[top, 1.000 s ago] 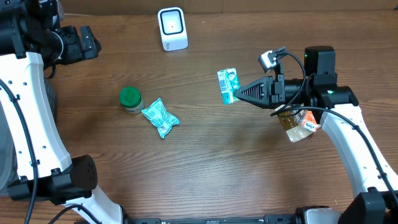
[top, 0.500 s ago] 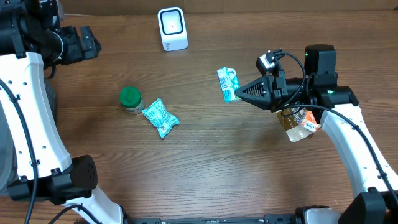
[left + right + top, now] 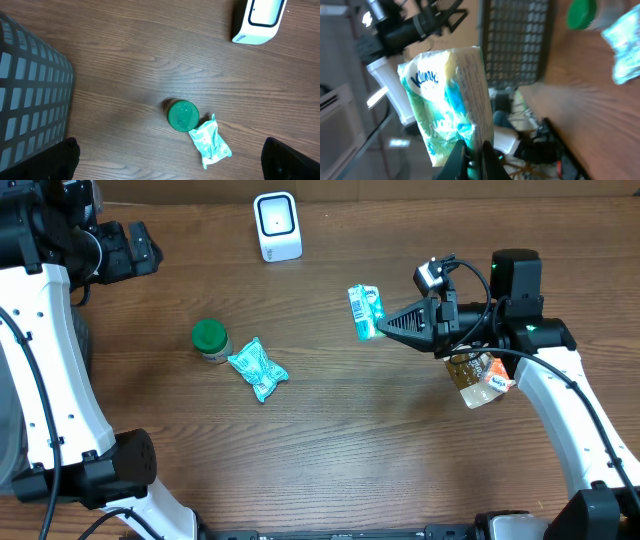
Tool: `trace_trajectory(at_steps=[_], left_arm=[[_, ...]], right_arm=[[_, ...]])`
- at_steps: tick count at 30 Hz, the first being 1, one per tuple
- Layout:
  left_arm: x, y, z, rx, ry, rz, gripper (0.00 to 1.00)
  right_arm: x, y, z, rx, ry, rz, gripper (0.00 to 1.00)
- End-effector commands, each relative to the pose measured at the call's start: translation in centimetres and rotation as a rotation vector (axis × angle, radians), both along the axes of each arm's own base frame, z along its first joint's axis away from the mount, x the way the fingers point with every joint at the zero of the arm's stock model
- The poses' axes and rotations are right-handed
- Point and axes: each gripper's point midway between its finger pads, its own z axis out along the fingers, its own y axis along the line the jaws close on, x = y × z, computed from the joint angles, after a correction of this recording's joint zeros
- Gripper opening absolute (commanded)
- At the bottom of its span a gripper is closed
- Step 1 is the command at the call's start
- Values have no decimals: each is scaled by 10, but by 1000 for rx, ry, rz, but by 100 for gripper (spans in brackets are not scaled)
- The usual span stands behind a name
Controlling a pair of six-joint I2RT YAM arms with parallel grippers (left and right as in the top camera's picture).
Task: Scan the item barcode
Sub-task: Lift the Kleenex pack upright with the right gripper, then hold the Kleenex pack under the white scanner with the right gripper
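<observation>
While one pack (image 3: 366, 313) gripped, one scanner (image 3: 277, 226) stands.

Table (image 3: 330, 450): mid-brown wood with darker grain streaks.

Scanner (image 3: 277, 226): white shell, pale face panel with a dark outline.

Jar (image 3: 209, 337): solid green lid, paler body below.

Crumpled packet (image 3: 257, 368): mint-teal, mottled with white print.

Tissue pack (image 3: 366, 313): green and teal swirls on white. The right wrist view adds blue lettering on a white patch and a pale yellow side with fine dark print.

Right end effector (image 3: 380, 330): black.

Pouch (image 3: 478, 377): translucent amber-brown with an orange and white label.

Arms (image 3: 45, 360): white links, black joints.

Basket (image 3: 30, 95): dark grey square-grid mesh, with pale grey-blue showing through the holes.
</observation>
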Motion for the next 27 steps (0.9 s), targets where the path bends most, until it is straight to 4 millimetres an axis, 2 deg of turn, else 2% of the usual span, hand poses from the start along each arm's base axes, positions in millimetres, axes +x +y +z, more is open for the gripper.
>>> trace_trajectory(at_steps=[1,5,9,13,17,20,23,27], left_arm=[[0,-2,2,15,-3,-21,100],[0,-2,2,15,-4,-21,100],[0,-2,2,15,-3,-21,99],[0,-2,2,15,-4,-21,99],[0,-2,2,15,-4,-21,100],[0,-2,2,15,-4,-21,99],[0,-2,1,15,-3,-21,100],[0,-2,2,15,-4,-21,99]], right_arm=[[10,10,-9,-115,-59,-81,4],[14,14,-47,-307,-22,-166,4],[11,2,-93,-568,34,-245,4],[8,-3,-108,-671,41,-260,4],[23,-12,-103,-769,15,-290,4],[42,-15,-88,-865,-40,-304,4],[73,-12,-69,-996,-132,-339,4],[118,1,-56,-1149,-299,-398,4]])
